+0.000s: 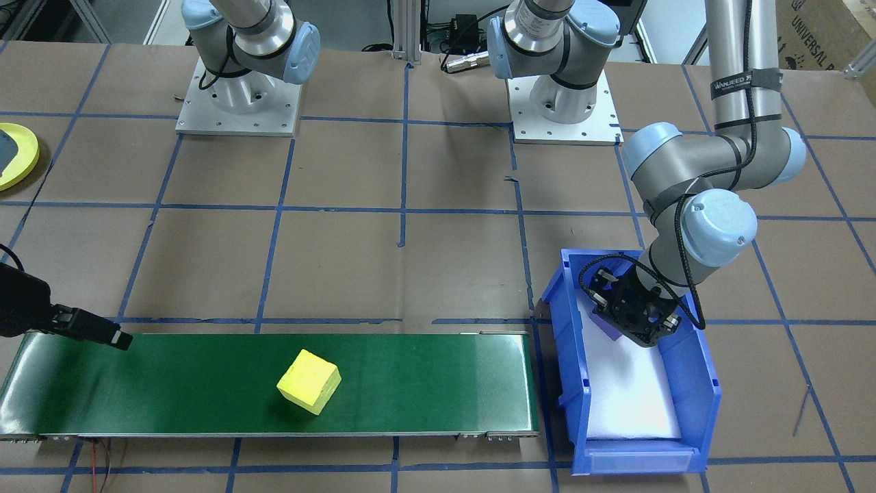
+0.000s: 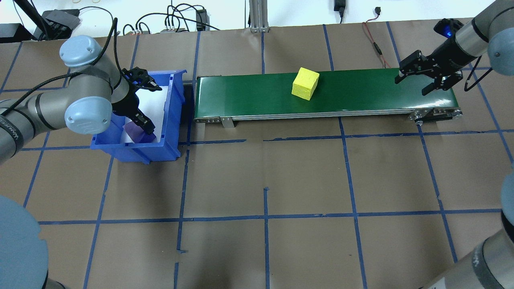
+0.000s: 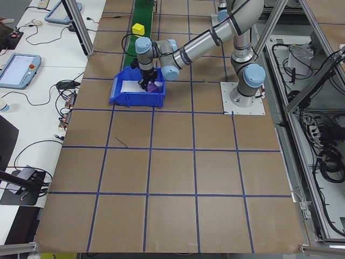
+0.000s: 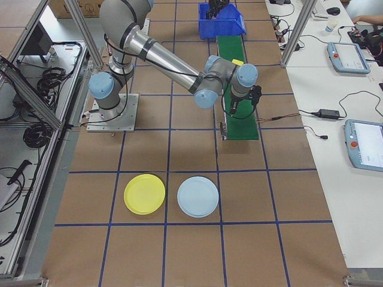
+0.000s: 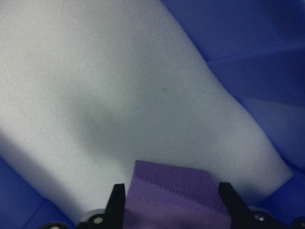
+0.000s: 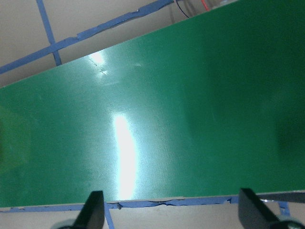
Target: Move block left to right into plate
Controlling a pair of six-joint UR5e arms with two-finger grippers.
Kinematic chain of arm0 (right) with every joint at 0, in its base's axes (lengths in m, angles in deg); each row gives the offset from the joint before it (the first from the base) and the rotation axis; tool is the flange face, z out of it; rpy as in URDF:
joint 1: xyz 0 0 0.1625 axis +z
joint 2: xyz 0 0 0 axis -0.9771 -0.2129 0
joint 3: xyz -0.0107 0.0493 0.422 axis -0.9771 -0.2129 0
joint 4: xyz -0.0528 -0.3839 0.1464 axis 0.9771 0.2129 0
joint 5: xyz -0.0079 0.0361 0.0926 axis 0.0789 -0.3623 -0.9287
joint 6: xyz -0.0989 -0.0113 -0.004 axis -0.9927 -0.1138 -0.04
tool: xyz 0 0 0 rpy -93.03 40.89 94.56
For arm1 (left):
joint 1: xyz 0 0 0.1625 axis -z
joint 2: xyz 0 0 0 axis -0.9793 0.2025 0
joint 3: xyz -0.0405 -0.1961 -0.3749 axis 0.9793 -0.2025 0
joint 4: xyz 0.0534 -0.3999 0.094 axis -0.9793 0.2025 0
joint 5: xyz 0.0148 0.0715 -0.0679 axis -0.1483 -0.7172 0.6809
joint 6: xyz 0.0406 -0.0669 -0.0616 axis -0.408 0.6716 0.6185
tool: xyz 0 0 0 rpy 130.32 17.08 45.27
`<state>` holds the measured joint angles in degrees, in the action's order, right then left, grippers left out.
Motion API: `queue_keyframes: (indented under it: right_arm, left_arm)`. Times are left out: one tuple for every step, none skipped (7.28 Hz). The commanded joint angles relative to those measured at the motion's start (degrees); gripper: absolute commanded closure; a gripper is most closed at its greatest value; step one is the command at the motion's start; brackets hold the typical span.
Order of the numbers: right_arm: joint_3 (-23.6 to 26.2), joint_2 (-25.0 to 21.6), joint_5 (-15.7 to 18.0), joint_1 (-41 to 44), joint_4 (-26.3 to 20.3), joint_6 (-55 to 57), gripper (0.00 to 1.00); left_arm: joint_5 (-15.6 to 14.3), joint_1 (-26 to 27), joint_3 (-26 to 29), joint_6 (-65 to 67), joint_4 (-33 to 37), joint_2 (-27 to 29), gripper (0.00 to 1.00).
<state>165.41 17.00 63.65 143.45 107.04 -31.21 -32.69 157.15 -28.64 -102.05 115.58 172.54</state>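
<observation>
A purple foam block [image 5: 169, 191] sits between the fingers of my left gripper [image 5: 167, 198], which is shut on it inside the blue bin [image 2: 173, 100], over white foam padding [image 5: 119, 95]. In the overhead view the gripper [image 2: 141, 120] reaches down into the bin. A yellow foam block [image 2: 305, 83] lies mid-belt on the green conveyor [image 2: 361, 92]. My right gripper [image 2: 417, 79] hangs open over the belt's right end, nothing between its fingers [image 6: 93, 210]. The yellow plate [image 4: 144, 194] lies on the table, far from the belt.
A pale blue plate [image 4: 198, 197] lies beside the yellow one. The conveyor [image 1: 171, 383] runs from the bin [image 1: 691, 383] toward my right side. Both arm bases [image 1: 236, 96] stand behind it. Blue tape lines grid the brown table.
</observation>
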Motion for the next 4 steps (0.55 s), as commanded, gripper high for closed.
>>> queue_keyframes:
  right_arm:
    - [1.6, -0.2, -0.4, -0.4, 1.8, -0.2, 0.0]
    - [1.6, -0.4, -0.4, -0.4, 1.9, 0.1, 0.0]
    - [1.5, -0.4, -0.3, -0.4, 1.9, 0.2, 0.0]
    - [1.6, -0.4, -0.2, -0.4, 1.9, 0.2, 0.0]
  left_arm:
    - [0.4, 0.1, 1.4, 3.6, -2.5, -1.9, 0.54]
    - [1.0, 0.3, 2.3, 4.2, -2.6, -4.6, 0.54]
    - [2.9, 1.7, 5.0, 7.1, -2.5, -8.1, 0.54]
    - [6.3, 3.5, 8.6, 8.9, -1.7, -11.1, 0.54]
